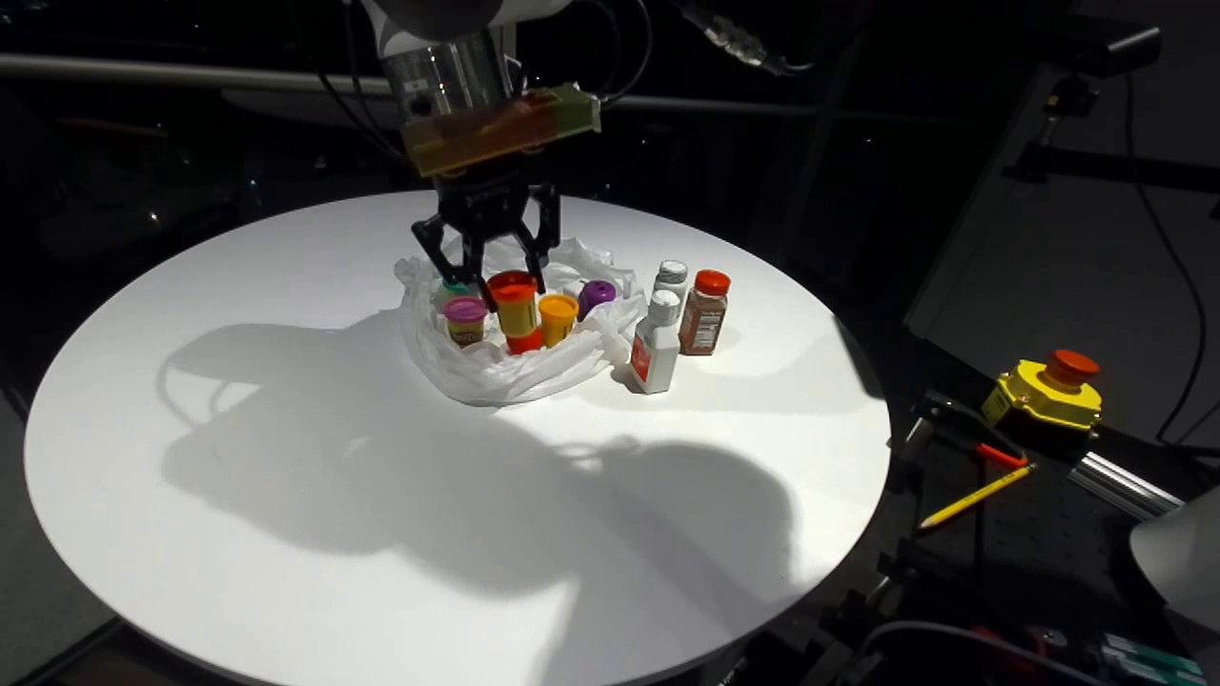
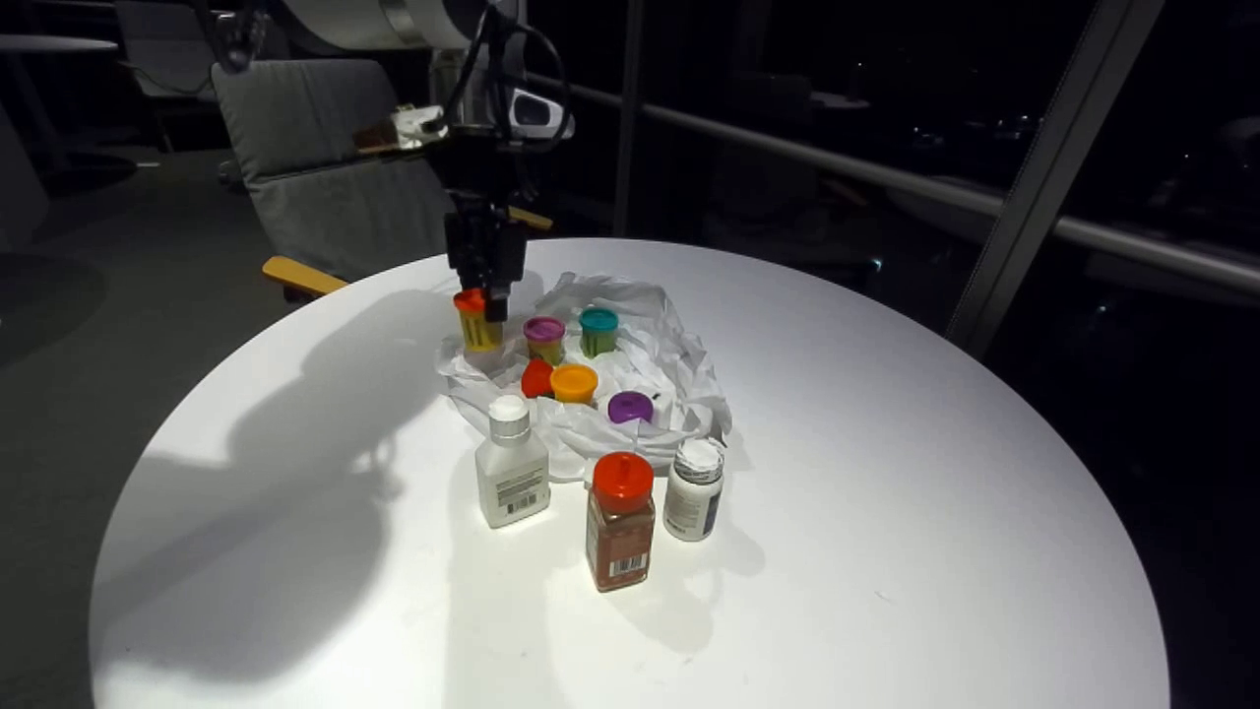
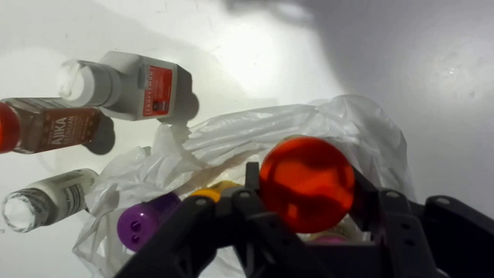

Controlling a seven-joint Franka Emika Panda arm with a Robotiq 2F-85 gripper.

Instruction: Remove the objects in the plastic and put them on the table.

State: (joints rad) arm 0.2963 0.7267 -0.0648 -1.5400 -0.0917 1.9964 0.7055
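Black two-fingered tool (image 3: pixel 307 191) pinching a cylindrical yellow tub with a red lid (image 2: pixel 480 333).
Grip runs across the lid from opposite sides, presumably so the base is left free for setting down. Tub hangs nearly upright, apparently raised over the wrinkled, whitish plastic bag (image 1: pixel 505 381); clearance beneath not confirmed. Bag mouth lies spread, which suits reaching from above; inside are a magenta-lidded tub (image 2: pixel 544 338), a teal-lidded tub (image 2: pixel 598 332), an orange-lidded tub (image 2: pixel 574 383), a purple container (image 2: pixel 630 407) and a partly hidden red item (image 2: pixel 536 378). A white bottle with a red label (image 3: pixel 129 88), a clear jar of red-brown seasoning with a red cap (image 2: pixel 621 537) and a round white bottle (image 2: pixel 694 497) stand upright beside the bag on the round white surface (image 2: pixel 886 492); judged already unpacked, grouped to one side to leave room.
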